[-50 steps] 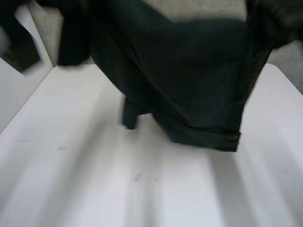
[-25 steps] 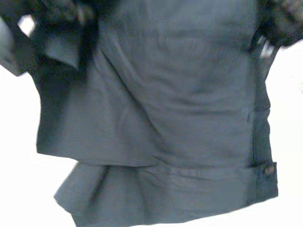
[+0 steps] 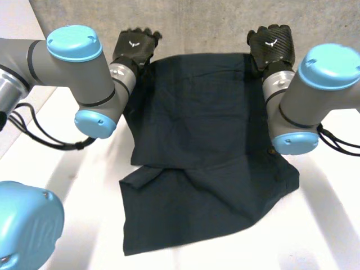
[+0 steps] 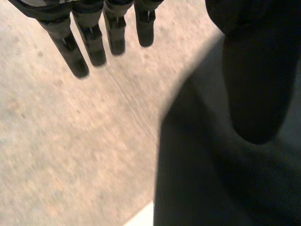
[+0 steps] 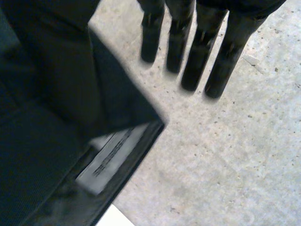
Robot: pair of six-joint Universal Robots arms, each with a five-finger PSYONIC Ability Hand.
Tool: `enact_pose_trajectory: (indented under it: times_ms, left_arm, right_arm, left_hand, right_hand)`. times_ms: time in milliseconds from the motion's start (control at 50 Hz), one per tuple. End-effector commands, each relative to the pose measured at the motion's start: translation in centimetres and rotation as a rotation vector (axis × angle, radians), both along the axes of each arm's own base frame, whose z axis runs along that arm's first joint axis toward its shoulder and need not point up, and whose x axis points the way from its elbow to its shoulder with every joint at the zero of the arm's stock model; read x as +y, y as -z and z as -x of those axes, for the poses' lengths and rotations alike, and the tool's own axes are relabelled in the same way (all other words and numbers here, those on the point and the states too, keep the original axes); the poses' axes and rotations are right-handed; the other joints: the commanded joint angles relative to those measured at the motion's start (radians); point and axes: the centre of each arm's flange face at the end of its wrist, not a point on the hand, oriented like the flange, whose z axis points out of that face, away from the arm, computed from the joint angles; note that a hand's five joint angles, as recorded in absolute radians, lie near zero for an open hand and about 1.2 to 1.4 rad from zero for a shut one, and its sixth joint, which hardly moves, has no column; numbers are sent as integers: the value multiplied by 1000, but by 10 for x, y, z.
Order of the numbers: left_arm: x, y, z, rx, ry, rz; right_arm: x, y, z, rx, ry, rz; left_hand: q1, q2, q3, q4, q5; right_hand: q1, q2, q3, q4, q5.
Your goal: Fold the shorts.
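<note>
The near part of the dark shorts (image 3: 202, 146) lies spread on the white table (image 3: 326, 214), their far edge still in the air by my hands, with one layer overlapping another across the middle. My left hand (image 3: 134, 48) hovers over the far left corner and my right hand (image 3: 273, 45) over the far right corner. In the left wrist view the fingers (image 4: 94, 42) are straight and clear of the cloth (image 4: 197, 179), which lies beside the thumb. In the right wrist view the fingers (image 5: 197, 52) are straight too, with the shorts (image 5: 33, 155) and their white label (image 5: 110, 160) under the thumb side. Both hands are open and hold nothing.
Beyond the table's far edge is a grey concrete wall (image 3: 208, 22). My left arm (image 3: 73, 62) and right arm (image 3: 315, 84) reach across the table's sides, beside the shorts. A blue joint cap (image 3: 28, 225) sits at the near left.
The shorts hung lifted in front of the head camera; now their near part lies on the table, the far part still in the air. Both hands have let go and stand open at the far corners.
</note>
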Motion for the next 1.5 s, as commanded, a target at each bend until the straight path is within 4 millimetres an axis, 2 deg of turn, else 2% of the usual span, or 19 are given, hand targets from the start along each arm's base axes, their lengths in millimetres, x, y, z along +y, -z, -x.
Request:
enact_pose_trajectory:
  times_ms: [20,100,180,260,340,360,420,440,480,500,540,560,620,640,780,880,920,1120,1500]
  left_arm:
    - [3,-5,5,-3,5,31]
    - [10,-15,2,2,-31,28]
    - [21,-26,-9,-10,-69,3]
    - [46,-22,-22,-73,-75,-97]
    - [84,-11,-41,-142,-60,-209]
    - [103,-6,-49,-166,-51,-248]
    - [134,-2,-57,-191,-28,-281]
    - [153,1,-61,-201,-10,-293]
    - [172,6,-65,-210,9,-303]
    - [188,13,-70,-224,24,-318]
    - [204,23,-75,-241,39,-336]
    - [218,33,-81,-258,49,-352]
    - [239,47,-89,-282,71,-377]
    - [252,57,-95,-302,87,-397]
    - [293,95,-110,-390,144,-489]
    - [298,101,-112,-408,150,-511]
    - [296,102,-112,-405,147,-509]
    - [284,118,-102,-434,142,-510]
    - [265,133,-86,-445,132,-511]
  right_arm:
    - [2,44,1,170,3,-185]
    - [11,50,15,167,15,-301]
    - [23,29,37,121,36,-351]
    - [43,18,55,139,-7,-395]
    - [62,24,73,193,-107,-468]
    - [69,23,83,209,-130,-490]
    - [83,18,98,230,-148,-519]
    - [90,18,109,244,-152,-544]
    - [97,22,119,258,-154,-578]
    - [102,27,127,269,-152,-608]
    - [108,33,133,288,-156,-636]
    - [116,40,136,310,-174,-660]
    - [132,50,140,367,-215,-682]
    - [136,53,141,380,-224,-688]
    - [150,73,148,428,-287,-727]
    - [146,86,144,401,-344,-734]
    - [137,95,144,391,-342,-723]
    - [117,114,143,341,-316,-676]
    - [103,136,132,369,-332,-650]
  left_hand:
    - [-24,-72,-76,-66,-79]
    - [-24,-72,-76,-66,-79]
    - [-24,-72,-76,-66,-79]
    - [9,-39,-43,-33,-46]
    - [30,-18,-22,-12,-25]
    - [38,-10,-14,-3,-16]
    - [41,-7,-11,0,-13]
    - [62,14,10,20,7]
    - [103,55,51,61,48]
    - [112,64,60,70,57]
    - [135,87,83,93,81]
    - [202,154,150,160,148]
    - [258,210,206,217,204]
    - [346,298,294,304,291]
    - [452,404,400,411,398]
    - [414,366,362,373,360]
    - [411,363,359,370,357]
    - [350,302,298,308,295]
    - [367,319,315,325,313]
  right_hand:
    - [-264,-434,-472,-469,-443]
    - [-264,-434,-472,-469,-443]
    - [-264,-434,-472,-469,-443]
    - [-264,-434,-472,-469,-443]
    - [-264,-434,-472,-469,-443]
    - [-264,-434,-472,-469,-443]
    - [-264,-434,-472,-469,-443]
    - [-264,-434,-472,-469,-443]
    - [-178,-348,-386,-383,-357]
    - [-91,-261,-298,-296,-269]
    - [-37,-207,-245,-242,-216]
    - [114,-56,-94,-91,-64]
    - [315,145,107,110,136]
    - [368,198,160,163,189]
    - [410,240,202,205,231]
    - [184,14,-24,-21,5]
    - [69,-101,-139,-136,-110]
    - [83,-87,-124,-121,-95]
    - [309,139,102,104,131]
